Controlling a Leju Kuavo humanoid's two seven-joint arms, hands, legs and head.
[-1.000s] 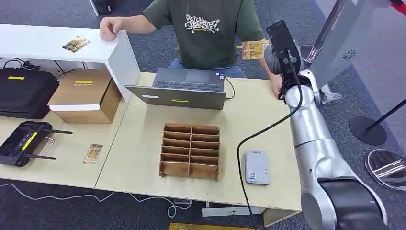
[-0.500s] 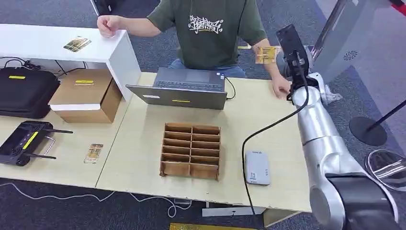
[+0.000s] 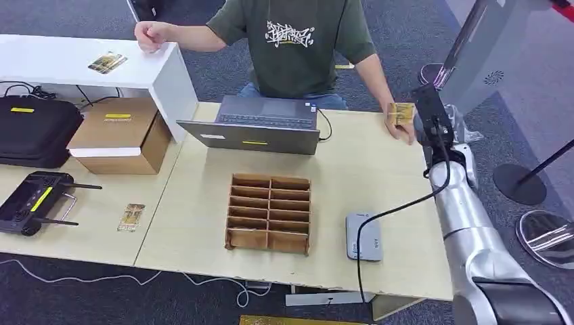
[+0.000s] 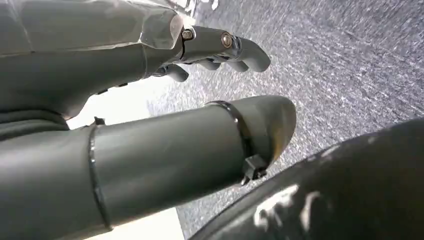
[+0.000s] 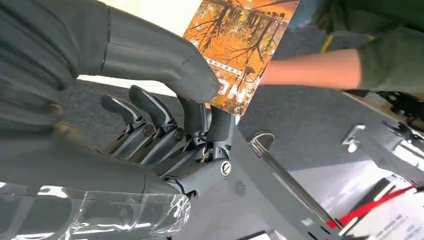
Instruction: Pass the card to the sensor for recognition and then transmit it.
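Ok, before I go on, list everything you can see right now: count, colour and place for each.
card: 1, orange, pinched in the right hand
other cards: 2, yellowish, one on the white shelf, one on the table's left part
sensor: 1, grey, table front right
divider tray: 1, brown cardboard, table centre
laptop: 1, grey, table rear
cardboard box: 1, brown, left of the laptop
case: 1, black, far left
remote controller: 1, black, front left
person: 1, green shirt, behind the table
right hand: raised at the table's right rear
left hand: hanging over grey carpet
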